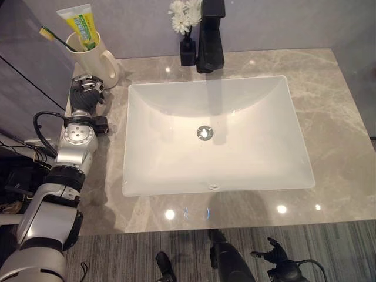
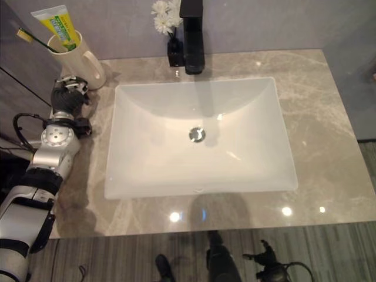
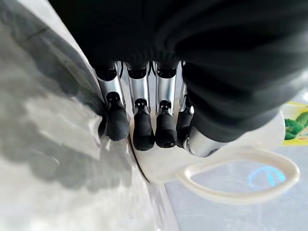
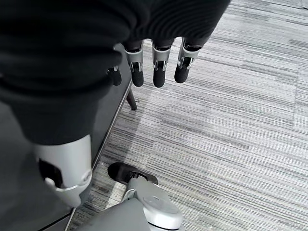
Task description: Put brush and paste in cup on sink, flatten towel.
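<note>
You have a grey marbled surface (image 1: 335,117) with a white rectangular basin (image 1: 214,138) set into it, a round metal drain (image 1: 204,133) at the basin's middle. Behind the basin stands a black tap (image 1: 210,35), and just beside it a small black vase (image 1: 188,51) of white flowers (image 1: 183,14). Below the surface's front edge you see grey striped carpet (image 4: 231,120).
</note>
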You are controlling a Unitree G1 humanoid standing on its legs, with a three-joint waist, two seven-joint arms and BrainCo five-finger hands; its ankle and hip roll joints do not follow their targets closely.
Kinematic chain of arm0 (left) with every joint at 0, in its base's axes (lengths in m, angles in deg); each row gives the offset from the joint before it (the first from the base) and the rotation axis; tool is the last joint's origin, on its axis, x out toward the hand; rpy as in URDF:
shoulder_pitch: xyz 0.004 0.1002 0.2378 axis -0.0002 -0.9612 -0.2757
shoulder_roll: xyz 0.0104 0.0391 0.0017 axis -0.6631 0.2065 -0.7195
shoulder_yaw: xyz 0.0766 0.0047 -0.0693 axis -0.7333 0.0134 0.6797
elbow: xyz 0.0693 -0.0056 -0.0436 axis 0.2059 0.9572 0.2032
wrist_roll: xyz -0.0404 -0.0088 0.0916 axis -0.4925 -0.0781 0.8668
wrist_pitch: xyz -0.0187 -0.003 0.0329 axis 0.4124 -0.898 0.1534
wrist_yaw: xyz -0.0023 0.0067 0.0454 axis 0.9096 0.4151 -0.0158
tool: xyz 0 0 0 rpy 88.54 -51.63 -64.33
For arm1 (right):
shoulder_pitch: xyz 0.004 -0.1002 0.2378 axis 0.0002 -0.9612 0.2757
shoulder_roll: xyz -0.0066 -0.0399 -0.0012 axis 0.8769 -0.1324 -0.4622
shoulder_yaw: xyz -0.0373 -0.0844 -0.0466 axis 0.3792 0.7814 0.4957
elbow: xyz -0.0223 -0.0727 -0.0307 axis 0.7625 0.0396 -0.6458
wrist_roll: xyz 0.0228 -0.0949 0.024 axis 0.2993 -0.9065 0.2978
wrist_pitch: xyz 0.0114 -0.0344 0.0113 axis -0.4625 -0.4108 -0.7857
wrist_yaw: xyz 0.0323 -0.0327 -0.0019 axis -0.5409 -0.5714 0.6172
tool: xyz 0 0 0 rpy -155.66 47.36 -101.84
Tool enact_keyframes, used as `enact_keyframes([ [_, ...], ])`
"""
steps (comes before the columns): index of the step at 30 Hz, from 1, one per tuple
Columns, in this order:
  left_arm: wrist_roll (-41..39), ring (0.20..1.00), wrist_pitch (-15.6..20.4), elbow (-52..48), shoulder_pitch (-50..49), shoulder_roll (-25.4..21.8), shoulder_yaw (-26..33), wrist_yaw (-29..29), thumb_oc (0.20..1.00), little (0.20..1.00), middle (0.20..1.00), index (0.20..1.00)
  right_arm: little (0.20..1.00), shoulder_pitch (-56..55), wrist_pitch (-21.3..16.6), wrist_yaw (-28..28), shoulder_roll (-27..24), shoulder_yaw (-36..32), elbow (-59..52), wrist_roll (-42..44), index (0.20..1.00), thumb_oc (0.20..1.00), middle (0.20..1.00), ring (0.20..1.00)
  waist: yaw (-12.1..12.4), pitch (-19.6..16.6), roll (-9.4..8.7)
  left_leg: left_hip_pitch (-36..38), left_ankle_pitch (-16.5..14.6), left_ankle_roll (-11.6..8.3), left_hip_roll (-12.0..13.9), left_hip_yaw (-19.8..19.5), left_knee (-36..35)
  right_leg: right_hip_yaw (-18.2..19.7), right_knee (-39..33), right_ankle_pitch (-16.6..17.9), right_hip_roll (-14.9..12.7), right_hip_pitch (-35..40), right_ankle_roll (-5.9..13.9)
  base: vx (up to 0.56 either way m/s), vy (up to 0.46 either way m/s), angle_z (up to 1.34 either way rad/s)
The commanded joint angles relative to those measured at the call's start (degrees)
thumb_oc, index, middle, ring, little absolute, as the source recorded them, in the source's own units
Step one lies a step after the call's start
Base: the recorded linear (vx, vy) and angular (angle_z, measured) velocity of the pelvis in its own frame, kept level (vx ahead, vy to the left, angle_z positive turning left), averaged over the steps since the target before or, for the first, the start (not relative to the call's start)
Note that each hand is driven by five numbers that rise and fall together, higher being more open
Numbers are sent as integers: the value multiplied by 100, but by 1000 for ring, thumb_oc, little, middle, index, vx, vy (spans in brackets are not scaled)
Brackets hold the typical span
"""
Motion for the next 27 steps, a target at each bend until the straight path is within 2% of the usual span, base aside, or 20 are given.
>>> enact_keyframes([
  [1, 348, 200, 130, 336, 260, -499, 349, -213, 200, 200, 200, 200, 1000, 1, -133, 25, -195, 114, -491, -280, 1000, 1000, 1000, 1000, -90, 234, 55, 353, 362, -290, -36, 174, 69, 261, -1, -352, -49, 290, 588, 0, 0, 0],
  [7, 489, 200, 41, 927, 544, -670, 345, -488, 200, 200, 200, 200, 1000, 99, -211, 102, -188, 144, -807, -142, 1000, 1000, 1000, 1000, -110, 292, 48, 194, 434, -327, -17, 132, 69, 278, -1, -326, -26, 168, 586, 0, -6, 1],
  [10, 628, 200, 38, 923, 800, -838, 233, -581, 200, 200, 200, 200, 1000, 270, -180, 116, -331, 514, -1111, -591, 1000, 1000, 1000, 1000, -89, 330, 36, 103, 477, -338, -16, 106, 69, 288, -1, -323, 8, 95, 581, -8, -26, 1],
  [11, 727, 200, -33, 1140, 1057, -985, 101, -648, 200, 200, 200, 200, 1000, 359, -194, 223, -402, 504, -1082, -657, 1000, 1000, 1000, 1000, -118, 368, 12, 49, 513, -365, 8, 135, 69, 320, -1, -298, 19, 44, 581, 5, -31, -1],
  [15, 688, 200, -7, 1423, 1720, -1038, -263, -748, 200, 200, 200, 200, 1000, 456, -216, 360, -359, 316, -783, -386, 1000, 1000, 1000, 1000, -178, 428, 38, -88, 572, -389, 31, 84, 69, 311, -1, -261, 25, -66, 590, 1, -16, -2],
  [19, 279, 200, 130, 1340, 1948, -998, -197, -753, 200, 200, 200, 200, 1000, 388, -205, 340, -430, 486, -857, -610, 1000, 1000, 1000, 1000, -206, 435, 34, -231, 579, -401, 34, 71, 69, 300, -1, -234, 52, -185, 599, 0, 0, 0],
  [24, 519, 200, 175, 1267, 1990, -1063, -268, -825, 200, 200, 200, 200, 1000, 127, -305, 160, -567, 632, -1330, -779, 1000, 1000, 1000, 1000, -243, 378, -9, -310, 549, -426, 75, 107, 69, 343, -1, -215, 114, -281, 604, 20, 11, 0],
  [27, 768, 200, 228, 1081, 1865, -1105, -291, -959, 200, 200, 200, 200, 1000, 21, -376, 218, -633, 436, -1533, -644, 1000, 1000, 1000, 1000, -278, 361, -26, -317, 541, -435, 96, 129, 69, 355, -1, -200, 139, -316, 609, 2, 4, -1],
])
